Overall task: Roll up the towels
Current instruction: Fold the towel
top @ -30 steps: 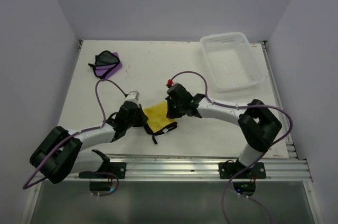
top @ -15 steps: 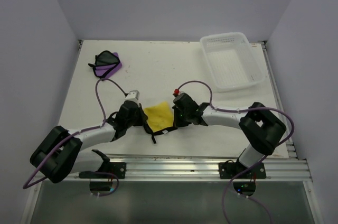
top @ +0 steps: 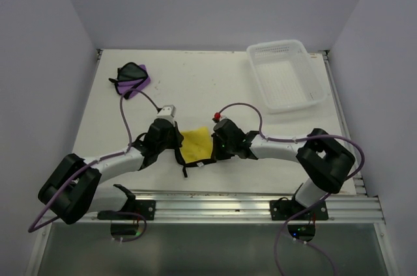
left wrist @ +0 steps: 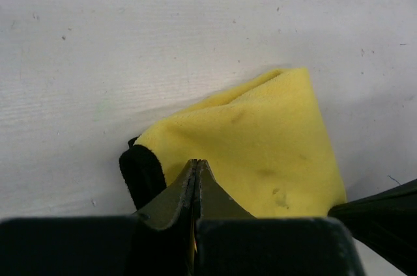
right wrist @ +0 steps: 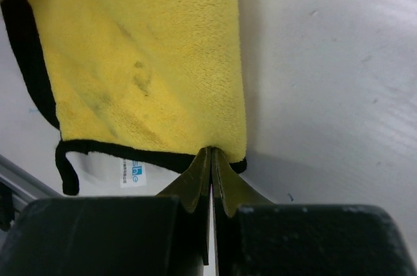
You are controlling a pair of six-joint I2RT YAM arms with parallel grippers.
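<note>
The yellow towel [top: 197,142] lies near the table's front edge between my two grippers, its black loop [top: 189,169] trailing toward the rail. My left gripper [top: 177,147] is at its left edge; in the left wrist view its jaws [left wrist: 197,163] are shut with a sliver of yellow between them, and the towel [left wrist: 260,139] spreads out beyond. My right gripper [top: 218,150] is at the right edge; its jaws [right wrist: 210,151] are shut at the black-edged corner of the towel [right wrist: 150,61]. The purple towel [top: 133,78] lies crumpled at the back left, away from both grippers.
A white perforated basket [top: 287,74] stands at the back right. A metal rail [top: 247,207] runs along the table's front edge. Purple cables loop above both arms. Grey walls close in the table on three sides.
My right gripper has moved from the towel's far right corner down to its near right corner. My left gripper has shifted slightly away from the rail. The yellow towel looks narrower.
</note>
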